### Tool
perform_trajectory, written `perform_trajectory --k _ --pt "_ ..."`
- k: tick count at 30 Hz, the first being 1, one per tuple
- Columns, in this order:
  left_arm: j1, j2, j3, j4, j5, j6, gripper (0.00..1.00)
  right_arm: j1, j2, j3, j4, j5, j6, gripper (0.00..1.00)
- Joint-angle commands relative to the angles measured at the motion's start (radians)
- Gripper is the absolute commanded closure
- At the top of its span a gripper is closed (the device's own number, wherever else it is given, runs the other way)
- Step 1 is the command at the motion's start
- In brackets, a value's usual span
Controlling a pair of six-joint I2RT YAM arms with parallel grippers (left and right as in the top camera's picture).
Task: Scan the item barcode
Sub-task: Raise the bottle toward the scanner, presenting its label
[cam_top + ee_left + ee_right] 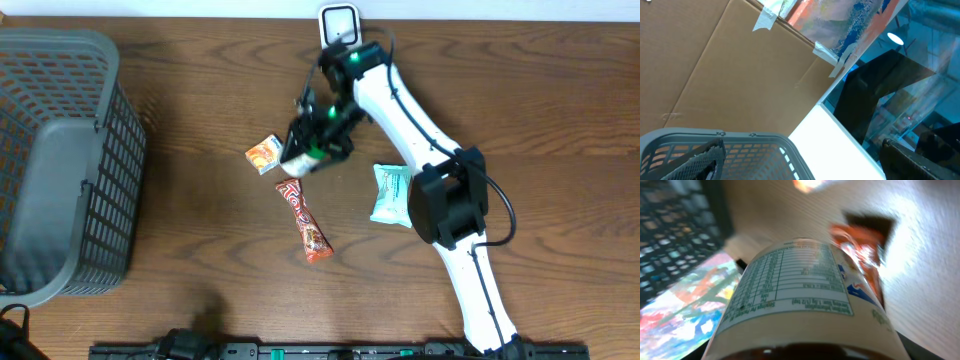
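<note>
Your wooden table, left to right
Grey plastic mesh basket far left; mid-table, orange snack packet beside the label-wrapped bottle, red candy bar before them (teal pouch further right); white scanner behind.

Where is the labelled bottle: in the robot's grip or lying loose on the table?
In its grip: the bottle fills the right wrist view, and overhead the right gripper is closed around it.

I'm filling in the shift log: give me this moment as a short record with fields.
held: bottle, gripped by right pincer
label seen: nutrition table; no barcode showing in the wrist view
on table: candy bar, orange packet, teal packet
basket: left end of table
</note>
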Motion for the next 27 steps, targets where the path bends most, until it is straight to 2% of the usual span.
perform_trajectory --k 1,4,8,9,11,16,22,27 --pt "0.005 0.001 -0.009 0.001 0.002 -0.006 0.02 0.000 -0.012 0.167 -0.006 -0.091 -0.025 0.45" --pt "0.005 0.001 -0.009 0.001 0.002 -0.006 0.02 0.007 -0.027 0.311 -0.049 -0.043 -0.023 0.46" --pt "0.005 0.001 -0.013 0.002 0.002 -0.006 0.02 0.030 -0.058 0.460 -0.157 0.138 0.020 0.51" --pt "0.005 0.002 -0.013 0.002 0.002 -0.006 0.02 0.040 -0.071 0.484 -0.156 0.175 0.027 0.56" --pt "0.005 0.002 -0.013 0.002 0.002 -0.006 0.02 0.065 -0.111 0.494 -0.154 0.224 0.046 0.50" --pt "0.005 0.002 -0.013 0.002 0.002 -0.006 0.02 0.128 -0.212 0.494 -0.153 0.439 0.084 0.50" --pt "0.005 0.002 -0.014 0.002 0.002 -0.006 0.02 0.193 -0.269 0.494 -0.135 0.945 0.161 0.50" --pt "0.005 0.002 -0.014 0.002 0.002 -0.006 0.02 0.201 -0.265 0.493 -0.052 1.086 0.163 0.50"
